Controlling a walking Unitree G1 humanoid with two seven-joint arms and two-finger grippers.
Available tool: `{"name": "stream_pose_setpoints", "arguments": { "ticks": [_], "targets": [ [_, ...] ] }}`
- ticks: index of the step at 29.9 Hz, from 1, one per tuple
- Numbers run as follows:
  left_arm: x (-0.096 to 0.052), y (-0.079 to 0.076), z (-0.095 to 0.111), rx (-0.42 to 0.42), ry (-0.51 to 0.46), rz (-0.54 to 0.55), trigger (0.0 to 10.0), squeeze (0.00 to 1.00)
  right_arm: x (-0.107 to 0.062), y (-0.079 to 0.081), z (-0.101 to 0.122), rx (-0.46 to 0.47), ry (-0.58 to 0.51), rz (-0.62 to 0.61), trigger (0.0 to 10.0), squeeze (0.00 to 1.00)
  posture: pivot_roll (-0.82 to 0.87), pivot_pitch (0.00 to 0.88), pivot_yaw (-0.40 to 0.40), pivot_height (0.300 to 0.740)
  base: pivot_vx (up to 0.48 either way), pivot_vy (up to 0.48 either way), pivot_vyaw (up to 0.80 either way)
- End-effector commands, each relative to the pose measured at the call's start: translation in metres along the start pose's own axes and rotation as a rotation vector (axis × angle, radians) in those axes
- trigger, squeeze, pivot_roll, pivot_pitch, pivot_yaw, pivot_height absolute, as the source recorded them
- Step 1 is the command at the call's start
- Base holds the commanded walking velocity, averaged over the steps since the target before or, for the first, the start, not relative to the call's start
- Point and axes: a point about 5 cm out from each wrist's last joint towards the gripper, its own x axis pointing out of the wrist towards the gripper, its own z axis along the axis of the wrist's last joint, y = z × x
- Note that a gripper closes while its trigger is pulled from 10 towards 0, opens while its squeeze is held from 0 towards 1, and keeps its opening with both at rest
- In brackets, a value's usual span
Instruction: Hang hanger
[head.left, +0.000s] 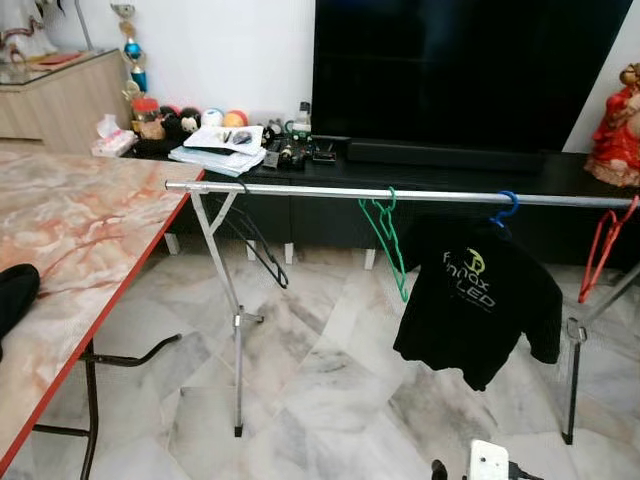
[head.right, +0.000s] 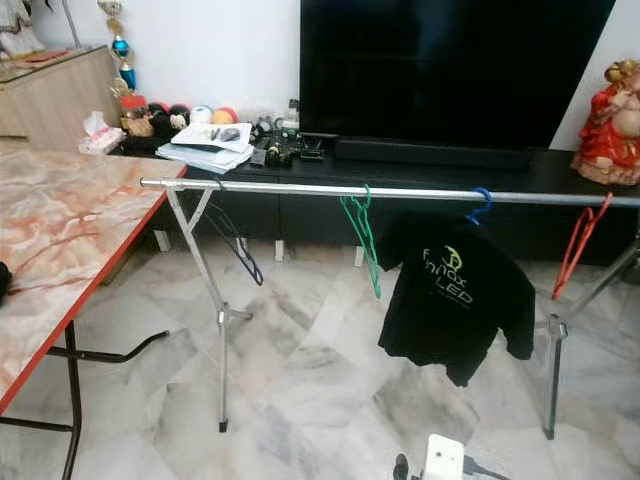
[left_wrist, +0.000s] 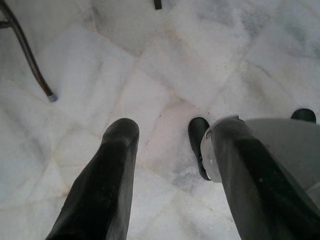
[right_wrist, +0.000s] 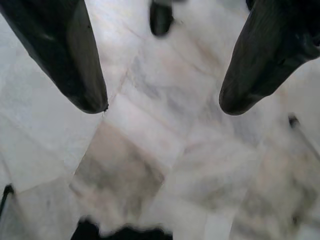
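Head views: silver clothes rail (head.left: 300, 189) before the TV cabinet, carrying a black hanger (head.left: 262, 250), green hanger (head.left: 385, 240), blue hanger (head.left: 506, 207) with black T-shirt (head.left: 478, 300), red hanger (head.left: 603, 250), marble table (head.left: 70, 240) at left; left wrist view: left gripper (left_wrist: 172, 165) fingers spread apart over marble floor (left_wrist: 150, 65), holding nothing; right wrist view, somewhat blurred: right gripper (right_wrist: 162, 105) fingers apart, apparently holding nothing.

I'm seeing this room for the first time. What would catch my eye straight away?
A long silver metal clothes rail runs across the middle of the room, in front of a big black television screen. From the rail hang a black T-shirt with a printed logo on a blue hanger, a bare green hanger, a black one and a red one. A pink marble-patterned table with a red edge stands to the left.
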Motion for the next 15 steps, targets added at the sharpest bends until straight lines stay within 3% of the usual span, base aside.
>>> {"name": "stream_pose_setpoints", "arguments": {
  "ticks": [1,5,11,15],
  "targets": [
    [0.000,0.000,-0.004,-0.004,0.027,0.001,10.0,0.00,-0.001,0.002,-0.007,-0.020,0.028,0.010,10.0,0.00,0.11,0.018,-0.003,0.740,0.000,0.000,0.00],
    [0.000,-0.001,-0.002,-0.008,0.025,0.000,10.0,0.00,-0.003,0.002,-0.018,0.000,0.067,0.006,10.0,0.00,0.10,0.019,-0.002,0.740,0.000,0.000,-0.11],
    [0.002,0.000,0.001,0.001,0.024,0.000,10.0,0.00,-0.005,-0.001,-0.026,-0.003,0.094,0.002,10.0,0.00,0.10,0.019,-0.001,0.740,0.000,0.000,-0.79],
    [0.003,-0.001,0.003,0.051,0.024,-0.006,10.0,0.00,-0.006,-0.004,-0.027,-0.005,0.100,-0.004,10.0,0.00,0.10,0.019,-0.001,0.740,0.000,-0.120,-0.79]
  ]
}}
